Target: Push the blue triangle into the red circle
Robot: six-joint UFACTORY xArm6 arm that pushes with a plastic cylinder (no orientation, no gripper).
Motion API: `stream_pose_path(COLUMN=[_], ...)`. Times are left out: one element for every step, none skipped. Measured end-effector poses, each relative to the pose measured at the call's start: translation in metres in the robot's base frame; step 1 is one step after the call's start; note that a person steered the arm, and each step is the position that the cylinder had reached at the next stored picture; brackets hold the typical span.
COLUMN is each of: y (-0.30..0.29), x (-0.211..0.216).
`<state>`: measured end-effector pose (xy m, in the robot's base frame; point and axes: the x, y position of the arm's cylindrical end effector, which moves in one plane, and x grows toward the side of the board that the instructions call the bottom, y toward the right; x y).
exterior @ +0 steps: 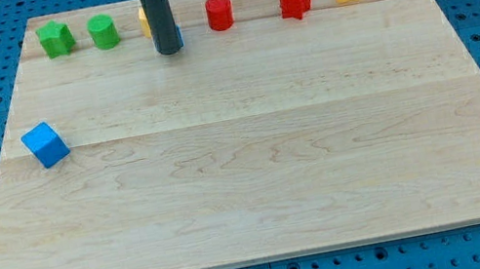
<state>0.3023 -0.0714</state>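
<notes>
My tip [170, 50] is resting on the far part of the board [256, 171]; a bare rod, it is gripping nothing. It is hiding most of a yellow block [144, 20] and a blue sliver [179, 38], perhaps the blue triangle. The red circle [219, 12] is sitting just right.

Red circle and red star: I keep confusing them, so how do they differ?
The red circle is a smooth round cylinder; the red star has pointed arms. The red circle sits nearer my tip; the red star lies further toward the view's right. Both are red and stand in the top row.
</notes>
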Motion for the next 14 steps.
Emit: stream_pose_path(y=[0.004,-0.039,-0.048,-0.041,-0.041,-0.026,-0.004,0.002,0.003,0.007,0.011,0.018,0.019,0.02], x=[0.006,0.012,0.005,-0.007,-0.016,-0.016,-0.016,-0.016,-0.016,-0.015,-0.015,-0.016,-0.02,-0.029])
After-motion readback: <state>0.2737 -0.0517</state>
